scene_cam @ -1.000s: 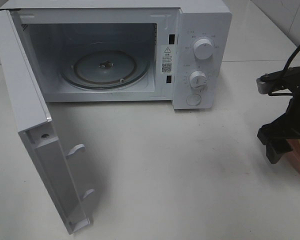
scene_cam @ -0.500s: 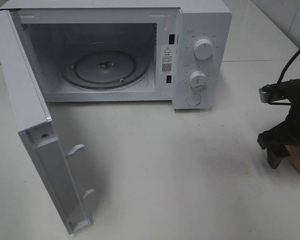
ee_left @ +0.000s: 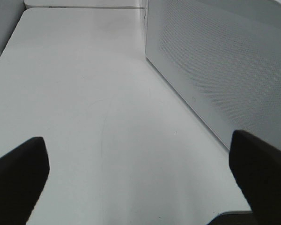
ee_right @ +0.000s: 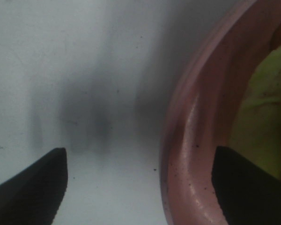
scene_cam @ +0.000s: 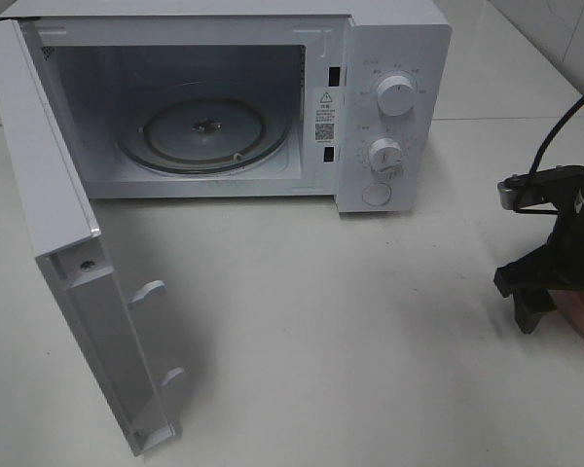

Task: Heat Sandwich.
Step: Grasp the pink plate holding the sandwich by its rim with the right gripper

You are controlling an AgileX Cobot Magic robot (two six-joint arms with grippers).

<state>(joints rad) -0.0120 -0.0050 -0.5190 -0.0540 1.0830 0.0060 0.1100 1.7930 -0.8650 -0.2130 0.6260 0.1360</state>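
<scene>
Straddling the pink plate [ee_right: 193, 140] rim, the right gripper [ee_right: 140, 186] hung wide to pinch it, sandwich [ee_right: 268, 103] lying on that plate right of the open microwave [scene_cam: 394, 58]; left gripper [ee_left: 140, 177] sat wide, idle.

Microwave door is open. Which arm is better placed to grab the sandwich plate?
Right. The right hand, open, straddles the rim of the pink plate, sandwich just inside. The left hand faces only bare table and a white panel.
</scene>
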